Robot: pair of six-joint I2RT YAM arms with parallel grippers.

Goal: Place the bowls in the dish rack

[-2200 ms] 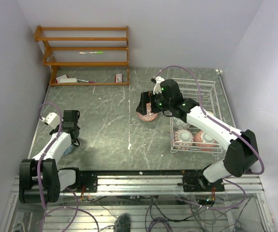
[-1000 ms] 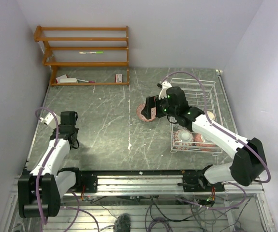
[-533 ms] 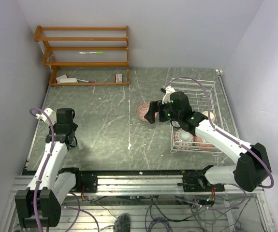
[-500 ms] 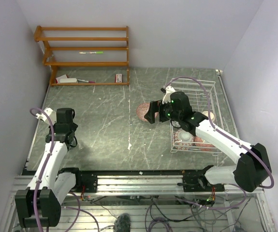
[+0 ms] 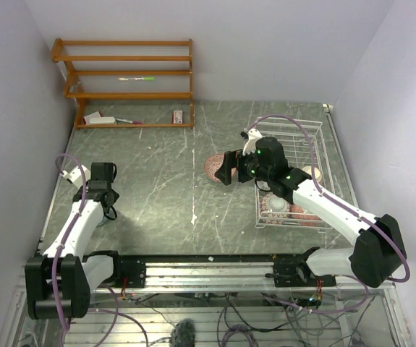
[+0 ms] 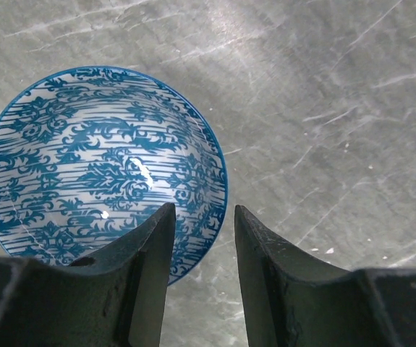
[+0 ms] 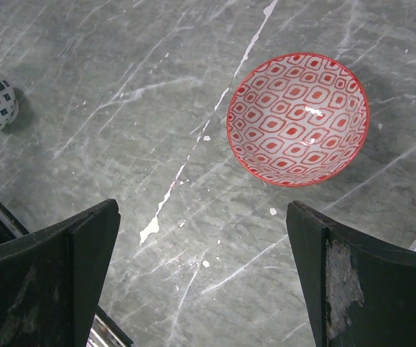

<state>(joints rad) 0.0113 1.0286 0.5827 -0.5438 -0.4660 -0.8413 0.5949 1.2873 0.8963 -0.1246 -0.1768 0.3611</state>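
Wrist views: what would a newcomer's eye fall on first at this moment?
The blue patterned bowl fills the left wrist view, its rim seen between the parted fingers of the left gripper. In the right wrist view a red patterned bowl sits on the grey table beyond the wide-open right gripper. From above, the white dish rack at right holds a few bowls.
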